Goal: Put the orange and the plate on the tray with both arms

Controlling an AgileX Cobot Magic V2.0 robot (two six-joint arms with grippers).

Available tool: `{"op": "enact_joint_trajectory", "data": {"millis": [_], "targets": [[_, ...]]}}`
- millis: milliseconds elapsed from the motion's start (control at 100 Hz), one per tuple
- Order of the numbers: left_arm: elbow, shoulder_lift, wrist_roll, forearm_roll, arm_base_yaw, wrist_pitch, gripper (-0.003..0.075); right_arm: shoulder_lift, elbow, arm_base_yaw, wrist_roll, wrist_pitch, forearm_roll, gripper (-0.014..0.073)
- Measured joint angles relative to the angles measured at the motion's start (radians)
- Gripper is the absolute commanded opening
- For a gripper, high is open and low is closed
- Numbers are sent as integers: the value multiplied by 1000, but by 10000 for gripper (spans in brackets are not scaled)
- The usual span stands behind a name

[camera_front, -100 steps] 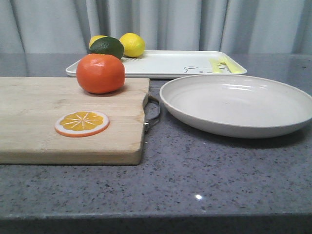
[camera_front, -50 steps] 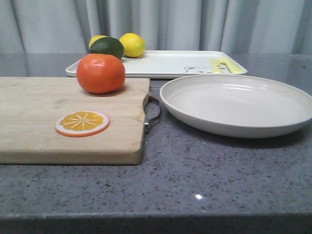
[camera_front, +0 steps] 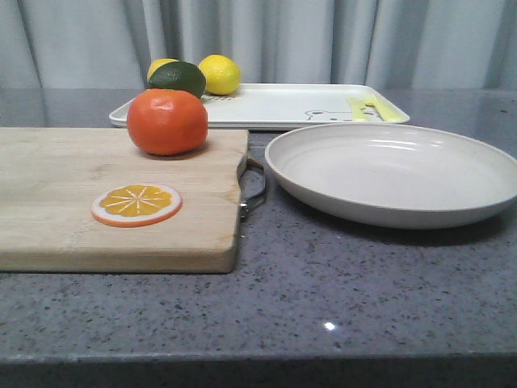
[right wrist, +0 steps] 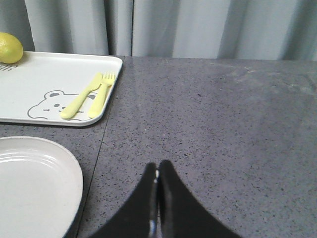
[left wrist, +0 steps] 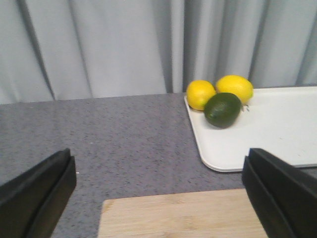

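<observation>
The orange [camera_front: 166, 121] sits on the far right part of a wooden cutting board [camera_front: 73, 210]. The off-white plate [camera_front: 396, 174] lies on the table to the board's right and also shows in the right wrist view [right wrist: 34, 188]. The white tray [camera_front: 275, 105] with its bear drawing lies behind both and shows in the wrist views [left wrist: 267, 134] [right wrist: 34, 84]. My left gripper [left wrist: 158, 193] is open and empty above the board's far edge; the orange is out of its view. My right gripper [right wrist: 157, 171] is shut and empty over bare table to the right of the plate. Neither gripper shows in the front view.
Two lemons [camera_front: 219, 73] and a dark green lime [camera_front: 178, 78] sit at the tray's far left corner. A yellow knife and fork [right wrist: 91, 94] lie on the tray's right end. A flat orange slice disc [camera_front: 136, 204] lies on the board. A grey curtain hangs behind the table.
</observation>
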Motion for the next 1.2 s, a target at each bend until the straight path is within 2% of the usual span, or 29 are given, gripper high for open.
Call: {"op": "enact_joint_trajectory", "data": {"millis": [280,510,880,1200], "targets": [[-262,286,0,-62,-192,226,662,0,0,0,0,-2,0,-67],[-483,513,0,-82,-287,400,662,0,0,0,0,-2,0,-67],[-727,792,5,-151,-324,672,662,0,0,0,0,-2,0,-67],[-754,867,5,-168,-324,735,660,0,0,0,0,-2,0,-67]]}}
